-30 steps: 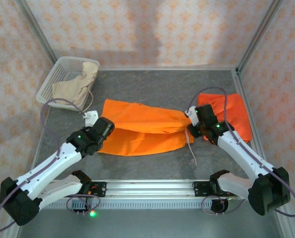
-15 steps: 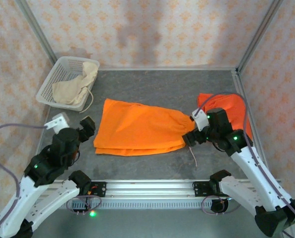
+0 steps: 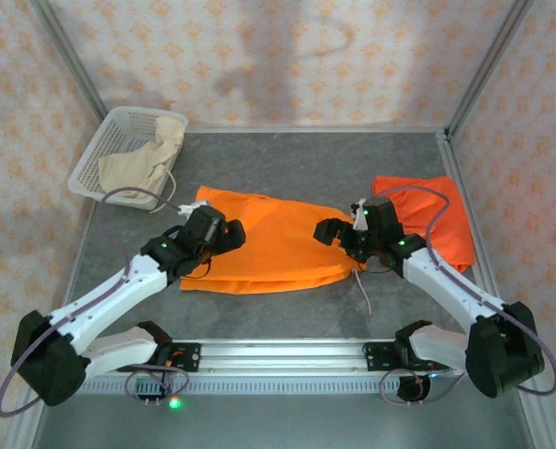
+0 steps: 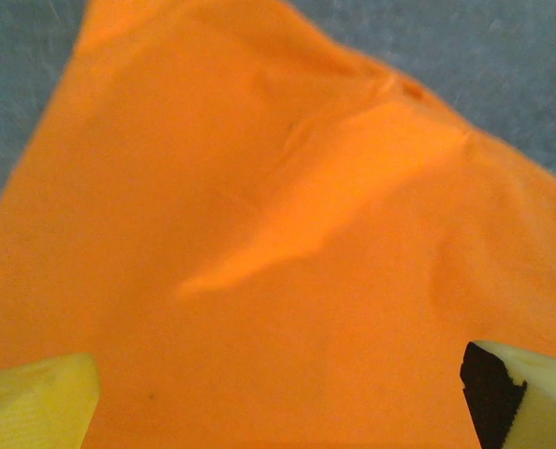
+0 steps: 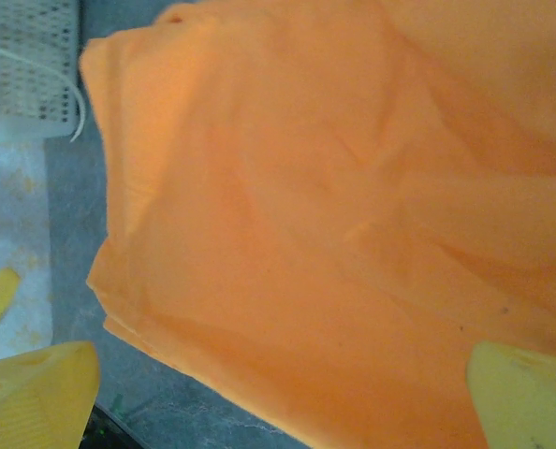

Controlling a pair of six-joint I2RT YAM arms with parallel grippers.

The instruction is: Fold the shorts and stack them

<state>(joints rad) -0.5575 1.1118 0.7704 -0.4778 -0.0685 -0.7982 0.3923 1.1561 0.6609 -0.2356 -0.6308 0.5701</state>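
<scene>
Orange shorts (image 3: 278, 251) lie folded flat in the middle of the table. My left gripper (image 3: 227, 233) hovers open over their left end; in the left wrist view its yellow fingertips (image 4: 35, 402) stand wide apart above the orange cloth (image 4: 278, 234). My right gripper (image 3: 329, 231) is open over the right end, its fingertips (image 5: 526, 393) spread above the shorts (image 5: 306, 234). Nothing sits between either pair of jaws. A second pair of orange shorts (image 3: 439, 223) lies at the right. Cream-beige shorts (image 3: 145, 161) are heaped in the basket.
The white mesh basket (image 3: 109, 136) stands at the back left corner; its edge (image 5: 30, 65) shows in the right wrist view. A white drawstring (image 3: 363, 290) trails on the grey table (image 3: 306, 168) below the right gripper. Frame posts and patterned walls close in the sides.
Both grippers have opened and let go of the orange shorts, which now lie flat. The left arm drew back, then returned over the left end. The right gripper shifted left over the cloth.
</scene>
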